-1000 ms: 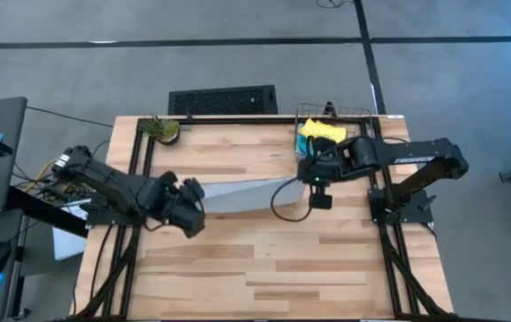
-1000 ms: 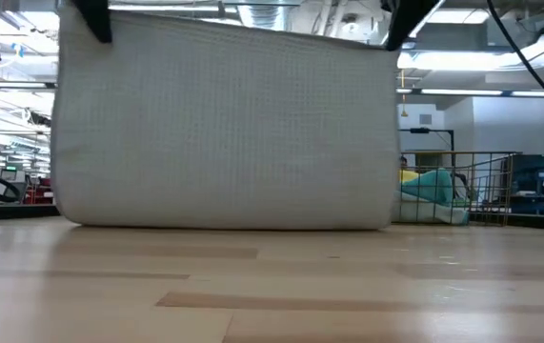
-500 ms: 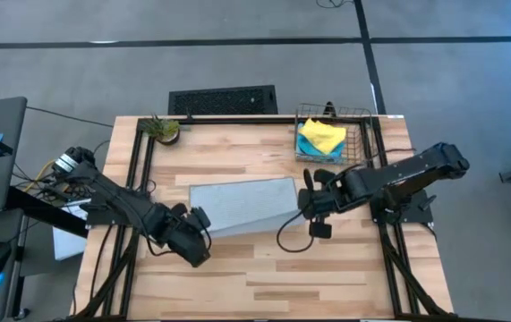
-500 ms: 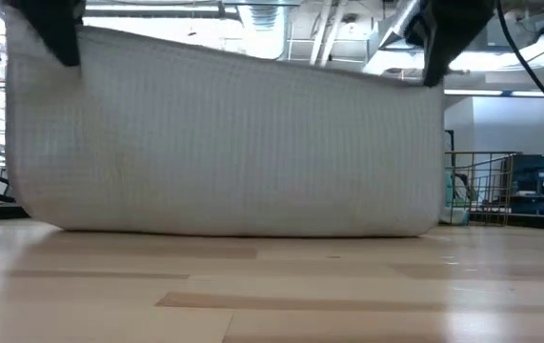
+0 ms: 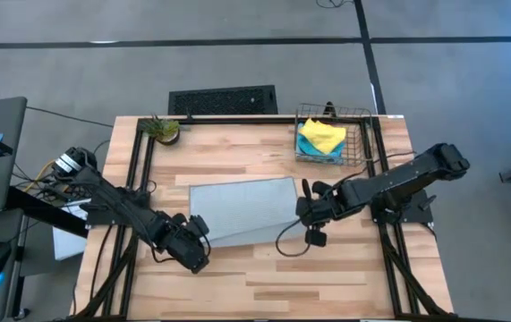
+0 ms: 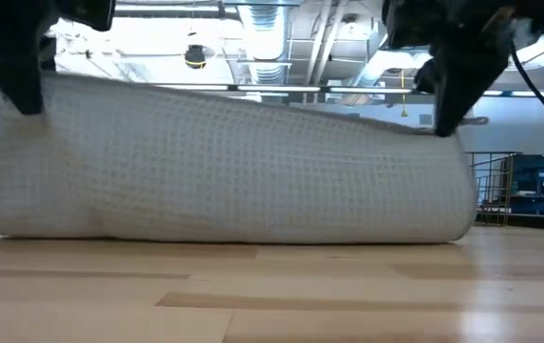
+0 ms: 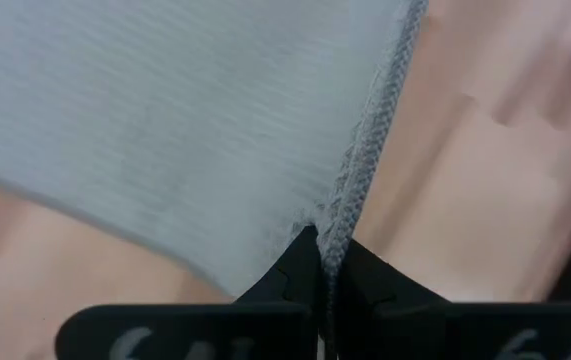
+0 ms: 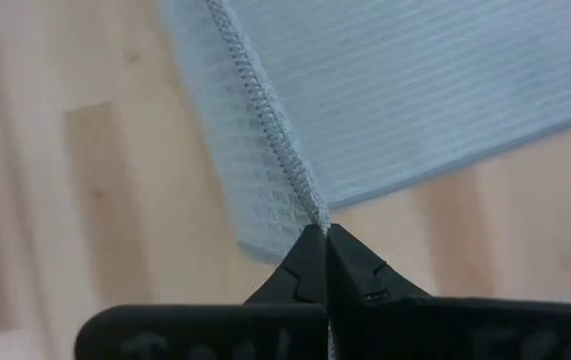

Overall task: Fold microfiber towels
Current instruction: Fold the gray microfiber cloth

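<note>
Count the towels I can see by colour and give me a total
Grey towel, held by both claws: 1
Yellow towel in the basket: 1
Blue towel under the yellow one: 1
Total: 3

The floor [image 5: 237, 54] is grey with dark lines across it; the wooden worktop [image 5: 264, 277] has a black frame; a small green plant [image 5: 161, 130] sits at one corner; a black mat [image 5: 222, 99] lies behind it; bright ceiling lights [image 6: 252, 48] and pipes [image 6: 324, 38] hang overhead.

Wooden table [image 5: 264, 268]: grey towel [image 5: 242, 204], basket [image 5: 355, 143], plant [image 5: 163, 131]
</note>
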